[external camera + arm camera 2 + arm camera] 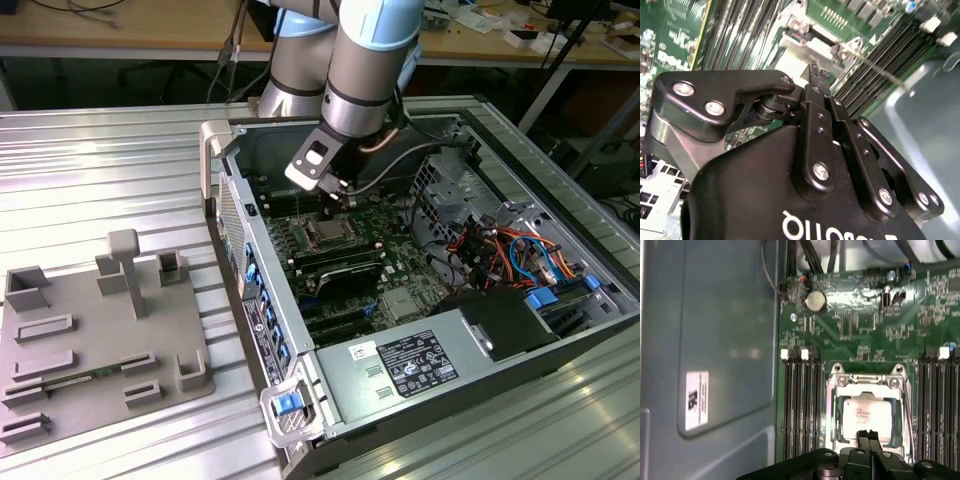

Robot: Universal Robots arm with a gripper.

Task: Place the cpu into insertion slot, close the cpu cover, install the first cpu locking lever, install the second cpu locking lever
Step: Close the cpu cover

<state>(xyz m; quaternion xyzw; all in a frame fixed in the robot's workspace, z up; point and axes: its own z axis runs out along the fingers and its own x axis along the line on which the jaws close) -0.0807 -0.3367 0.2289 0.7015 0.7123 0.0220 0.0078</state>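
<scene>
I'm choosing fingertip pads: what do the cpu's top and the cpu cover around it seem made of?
The cpu top looks like matt grey-silver metal: a soft, even sheen, no sharp reflections. The cpu cover looks like thin bright sheet metal, possibly steel: its rim throws hard glints. Looks alone cannot confirm either.

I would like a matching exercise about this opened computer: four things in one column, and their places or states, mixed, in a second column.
1. cpu
2. gripper
3. grey fixture plate
4. coin battery

A. outside the computer case, on the ribbed table
B. silver disc on the green board
C. framed by the cpu cover
D. shut, just above the cpu

Pairs: 1-C, 2-D, 3-A, 4-B
</scene>
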